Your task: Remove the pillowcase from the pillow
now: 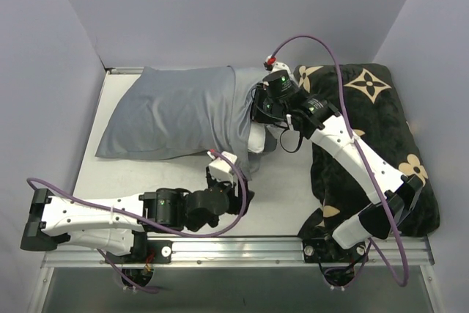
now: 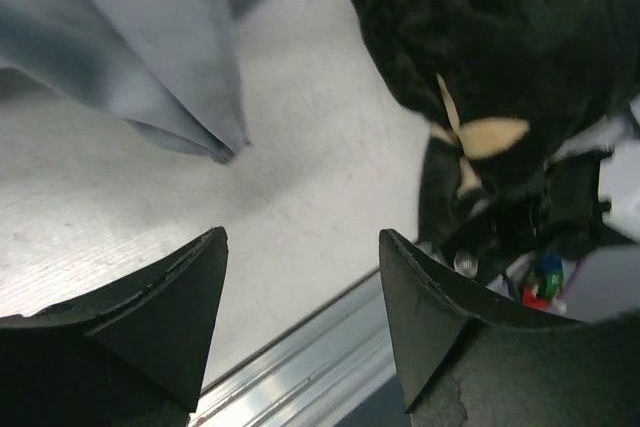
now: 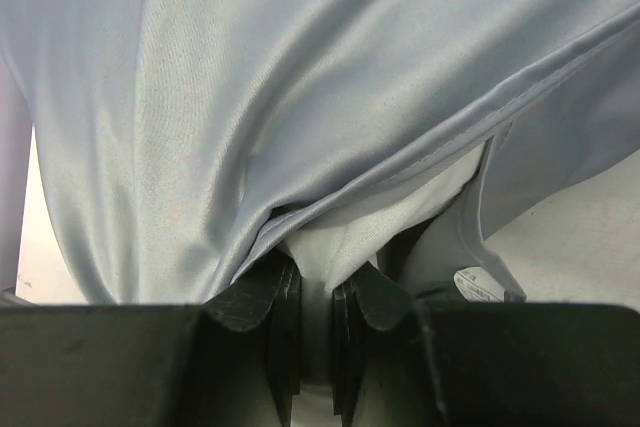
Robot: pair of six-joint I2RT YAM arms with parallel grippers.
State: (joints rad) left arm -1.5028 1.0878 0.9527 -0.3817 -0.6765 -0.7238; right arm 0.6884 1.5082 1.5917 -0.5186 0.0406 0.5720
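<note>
Left gripper [image 2: 302, 237] agape over open table [image 2: 320, 147], right gripper [image 3: 315, 282] on pillow [image 3: 330, 245] edge

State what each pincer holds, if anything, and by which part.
The right pincer is shut on the plump white pillow, pinching its exposed end at the mouth of the grey fabric pillowcase. The left pincer is open and holds nothing.

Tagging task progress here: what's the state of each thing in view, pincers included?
pillowcase: on the pillow, covering most of it, open end bunched at the right pincer.
pillow: mostly inside, white fabric exposed at the open end.
left pincer: open, empty, near a loose pillowcase corner.
right pincer: shut on the pillow's exposed white fabric.
black cushion: lying flat on the right side, not gripped.
</note>
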